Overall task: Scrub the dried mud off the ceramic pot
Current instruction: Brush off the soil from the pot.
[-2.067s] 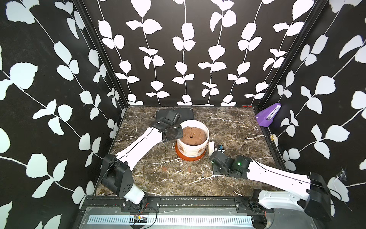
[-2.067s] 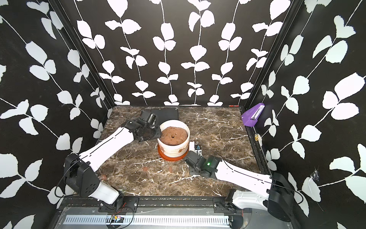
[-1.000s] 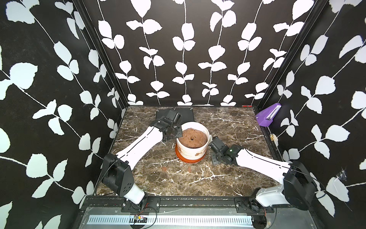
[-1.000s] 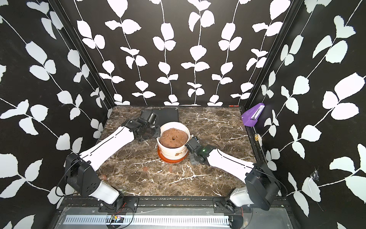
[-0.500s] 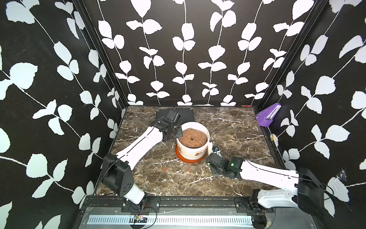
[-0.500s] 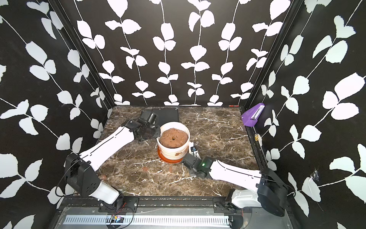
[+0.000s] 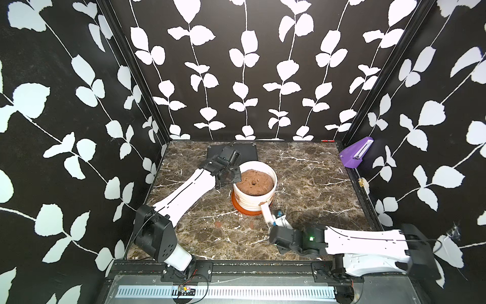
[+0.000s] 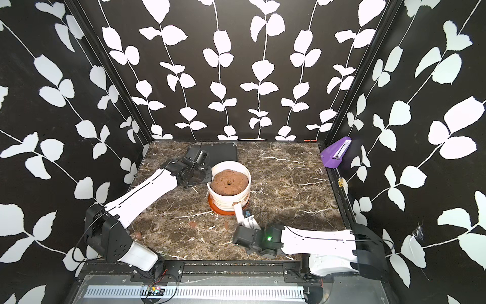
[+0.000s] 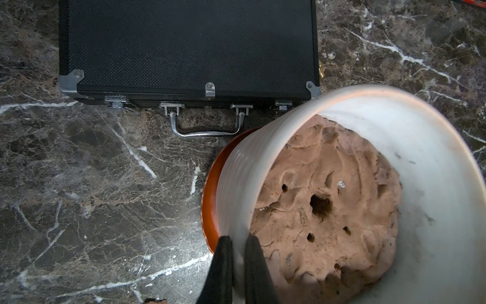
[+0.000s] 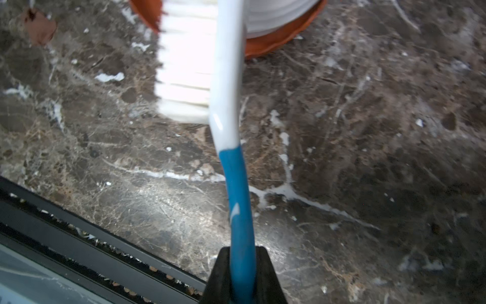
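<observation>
The white ribbed ceramic pot (image 7: 248,203) (image 8: 223,202) (image 9: 244,171) stands mid-table on an orange saucer (image 7: 240,209). My left gripper (image 9: 238,243) (image 7: 234,175) is shut on its far-left rim, one finger inside, one outside. My right gripper (image 10: 243,252) (image 7: 279,225) (image 8: 250,224) is shut on the blue handle of a white-bristled brush (image 10: 226,79) (image 7: 266,214). The brush head rests against the pot's near lower wall, beside a blotch of dried mud (image 7: 261,203) (image 8: 236,203). Flat mud flakes (image 7: 218,224) (image 8: 226,224) (image 10: 39,25) lie on the marble in front.
A lumpy brown mass (image 7: 254,181) (image 9: 328,210) with a central hole fills the pot. A flat black case (image 7: 249,154) (image 9: 184,44) lies behind it. A purple holder (image 7: 356,152) hangs on the right wall. A metal rail (image 10: 79,237) edges the table's front.
My right arm has swung with the brush from the pot's right side round to its near side and drawn back toward the front edge. The left gripper has stayed on the rim.
</observation>
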Controlling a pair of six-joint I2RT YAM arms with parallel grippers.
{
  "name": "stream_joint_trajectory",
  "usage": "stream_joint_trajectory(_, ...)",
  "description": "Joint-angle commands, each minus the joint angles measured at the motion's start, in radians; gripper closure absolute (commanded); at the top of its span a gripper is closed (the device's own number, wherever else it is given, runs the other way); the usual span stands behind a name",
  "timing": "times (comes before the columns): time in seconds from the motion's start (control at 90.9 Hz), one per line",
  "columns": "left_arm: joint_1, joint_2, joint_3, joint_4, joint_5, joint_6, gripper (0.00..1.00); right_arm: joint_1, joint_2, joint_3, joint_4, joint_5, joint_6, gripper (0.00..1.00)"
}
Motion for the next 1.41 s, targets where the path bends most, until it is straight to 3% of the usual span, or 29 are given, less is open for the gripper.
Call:
stream_joint_trajectory(0.0, -0.007, -0.008, -0.027, -0.002, 0.034, -0.034, 1.00, -0.065, -0.084, -0.050, -0.120, 0.054, 0.074, 1.00)
stream_joint_trajectory(0.275, -0.006, -0.008, -0.023, -0.015, 0.030, -0.025, 1.00, -0.279, -0.046, 0.016, -0.094, -0.006, -0.099, 1.00)
stream_joint_trajectory(0.704, -0.006, -0.005, -0.032, -0.008, 0.032, -0.035, 1.00, -0.288, 0.117, 0.137, 0.085, -0.091, -0.239, 1.00)
stream_joint_trajectory(1.155, -0.008, -0.005, -0.050, 0.003, 0.028, -0.035, 1.00, -0.090, 0.069, 0.090, 0.083, -0.065, -0.167, 1.00)
stream_joint_trajectory(1.298, -0.006, -0.008, -0.050, 0.001, 0.024, -0.035, 1.00, 0.021, 0.112, 0.096, 0.048, -0.052, -0.133, 1.00)
stream_joint_trajectory(1.397, -0.007, -0.007, -0.048, 0.003, 0.024, -0.040, 1.00, 0.041, 0.172, 0.106, -0.031, -0.033, -0.077, 1.00)
